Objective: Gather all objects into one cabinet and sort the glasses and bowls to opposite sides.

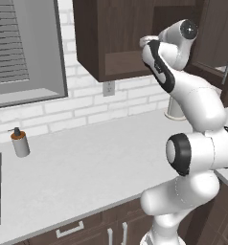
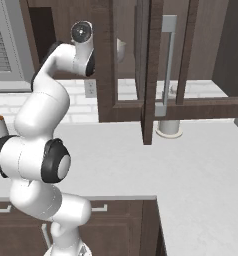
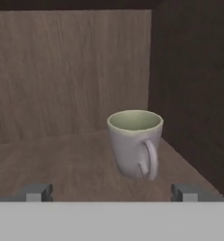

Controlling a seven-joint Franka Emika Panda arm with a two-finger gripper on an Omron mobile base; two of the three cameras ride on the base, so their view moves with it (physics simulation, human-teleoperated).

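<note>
Cup standing upright on the cabinet shelf.
Tool is hovering released; rigid, light, probably slippery ceramic, best gripped across its body.

Cup matt cream ceramic; cabinet grained dark wood; counter smooth pale stone.

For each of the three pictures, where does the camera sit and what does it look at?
Left base view: behind the arm, on its left; faces the counter and open cabinet; arm at right.
Right base view: behind, on its right; faces the cabinet doors; arm at left.
Hand view: on the hand, inside the cabinet, facing a cup; open claw tips below.
Both base views share the soap dispenser.
</note>
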